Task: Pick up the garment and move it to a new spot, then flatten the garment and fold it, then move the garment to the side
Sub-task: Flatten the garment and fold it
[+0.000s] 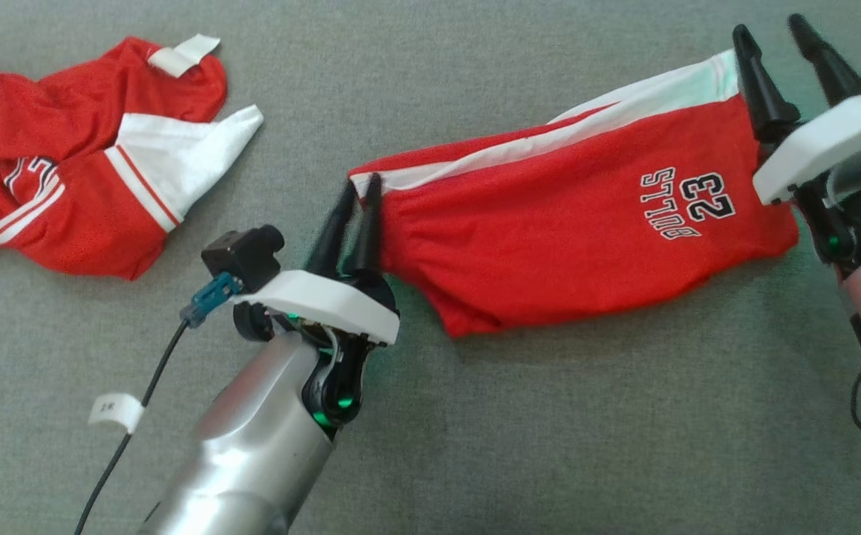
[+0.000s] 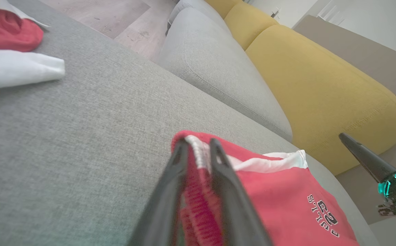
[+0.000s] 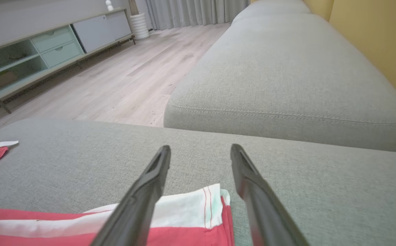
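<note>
The garment point(image 1: 571, 223) is a pair of red shorts with white side stripes and "BULLS 23" print, lying spread out on the grey sofa cushion point(image 1: 475, 446). My left gripper point(image 1: 358, 189) is at its left waistband corner. In the left wrist view the gathered waistband point(image 2: 198, 160) fills the narrow gap of that gripper point(image 2: 198, 145). My right gripper point(image 1: 772, 33) stands open over the white hem corner point(image 3: 198, 201) at the right end, its fingers point(image 3: 150, 191) spread with nothing pinched between them.
A second red and white garment point(image 1: 66, 163) lies crumpled at the far left of the cushion. Another grey cushion point(image 3: 286, 78) adjoins beyond, with the yellow backrest point(image 2: 321, 85) beside it. Wooden floor point(image 3: 115, 78) and a low cabinet point(image 3: 47, 44) lie beyond.
</note>
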